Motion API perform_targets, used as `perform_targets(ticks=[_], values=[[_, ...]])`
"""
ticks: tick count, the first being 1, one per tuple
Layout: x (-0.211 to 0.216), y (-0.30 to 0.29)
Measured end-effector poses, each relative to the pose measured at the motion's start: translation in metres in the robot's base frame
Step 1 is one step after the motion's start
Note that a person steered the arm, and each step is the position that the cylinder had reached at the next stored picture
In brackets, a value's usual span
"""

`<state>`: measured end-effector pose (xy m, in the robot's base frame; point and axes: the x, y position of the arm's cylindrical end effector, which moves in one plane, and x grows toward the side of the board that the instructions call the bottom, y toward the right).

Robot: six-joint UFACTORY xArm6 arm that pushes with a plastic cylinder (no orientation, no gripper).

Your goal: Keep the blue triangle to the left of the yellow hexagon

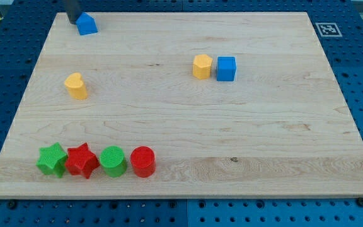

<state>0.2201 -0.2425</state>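
Wooden board (188, 126) on a blue perforated table (358, 63). Fiducial tag (326, 28) at the board's 1 o'clock corner.

My tip (73, 21): dark rod enters from the view's top edge; its lower end sits at the board's 11 o'clock corner, right against the blue triangle (87, 24), on that block's 9 o'clock side. No jaws on this rig; the rod holds nothing, only appears to press at the block's flank. True contact cannot be told for certain.

Yellow hexagon (201, 66): up toward 1 o'clock from board centre, with a blue cube (226, 69) just beside it at its 3 o'clock, nearly touching. Blue triangle lies well apart from the hexagon, out at its 10 o'clock.

Yellow heart-like block (76, 86): at the triangle's 6 o'clock, apart from it.

Row near the board's 7 o'clock corner, packed side by side, running toward 3 o'clock: green star (52, 159), red star (82, 160), green cylinder (113, 161), red cylinder (142, 161).
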Motion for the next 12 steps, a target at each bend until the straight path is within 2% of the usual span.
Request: perform_targets(ticks=[7, 10, 12], values=[[0.016, 0.057], [0.027, 0.037], [0.047, 0.052]])
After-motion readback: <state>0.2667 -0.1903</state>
